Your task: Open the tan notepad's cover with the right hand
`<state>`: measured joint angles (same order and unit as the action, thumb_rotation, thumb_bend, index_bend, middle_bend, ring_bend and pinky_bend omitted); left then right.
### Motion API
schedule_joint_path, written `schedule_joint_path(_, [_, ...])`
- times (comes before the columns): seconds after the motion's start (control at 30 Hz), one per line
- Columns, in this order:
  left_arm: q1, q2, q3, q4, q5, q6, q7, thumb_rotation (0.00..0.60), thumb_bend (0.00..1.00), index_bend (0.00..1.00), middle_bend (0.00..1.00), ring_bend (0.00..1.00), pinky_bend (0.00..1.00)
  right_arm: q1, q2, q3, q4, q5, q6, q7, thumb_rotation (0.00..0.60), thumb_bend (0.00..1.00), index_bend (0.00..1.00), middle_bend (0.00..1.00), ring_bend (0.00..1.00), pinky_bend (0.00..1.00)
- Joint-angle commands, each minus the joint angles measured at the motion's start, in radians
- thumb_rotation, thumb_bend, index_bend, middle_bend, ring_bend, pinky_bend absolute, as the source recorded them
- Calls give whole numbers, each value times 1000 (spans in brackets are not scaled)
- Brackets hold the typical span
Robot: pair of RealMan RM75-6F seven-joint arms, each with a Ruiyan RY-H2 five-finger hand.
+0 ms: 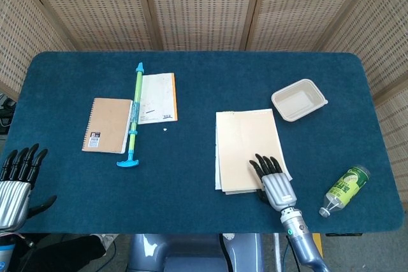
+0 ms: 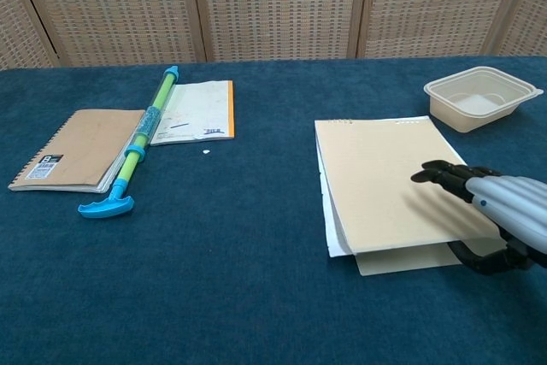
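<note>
Tan notepad (image 1: pixel 245 147) lies right of centre on the blue table (image 1: pixel 191 176), right hand (image 1: pixel 273 179) at its near corner.
Head view: left hand (image 1: pixel 16 179) spread, empty; chest view: right hand (image 2: pixel 500 211) holds the lifted cover's near edge, a tan layer showing beneath.

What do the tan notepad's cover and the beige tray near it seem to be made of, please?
Tan notepad cover: apparently thin matte card, since it lifts off a tan layer under the right robot hand. Beige tray: probably moulded plastic or pulp, given its thin smooth rimmed walls; which one is unclear.
</note>
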<state>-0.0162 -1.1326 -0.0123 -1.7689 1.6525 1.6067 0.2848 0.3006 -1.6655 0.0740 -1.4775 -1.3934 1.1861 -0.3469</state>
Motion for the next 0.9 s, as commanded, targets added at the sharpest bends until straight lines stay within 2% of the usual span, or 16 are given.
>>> schedule_joint_path(0.03, [-1,0,0,-1,1,-1,1,600,48,0,0,0,0,10,-1,10,-5,7,-1,-8,600,723,129,0,0,0])
schedule_joint_path(0.57, [-3,0,-1,0,-6,-7,-8,600,48,0,0,0,0,113,-18,108,-16,127,-80,-102,600,723,142,0,0,0])
schedule_joint_path(0.73, [-5,-1,0,2,-9,-13,-8,600,48,0,0,0,0,137,-24,132,-11,165,-88,-115,600,727,182,0,0,6])
schedule_joint_path(0.83, [-6,-1,2,1,-6,-13,-8,600,48,0,0,0,0,154,-26,148,-3,189,-95,-119,600,740,226,20,4,80])
schedule_joint_path(0.9, [-6,-1,2,2,-6,-13,-8,600,48,0,0,0,0,157,-26,150,-1,194,-94,-115,600,756,277,89,49,170])
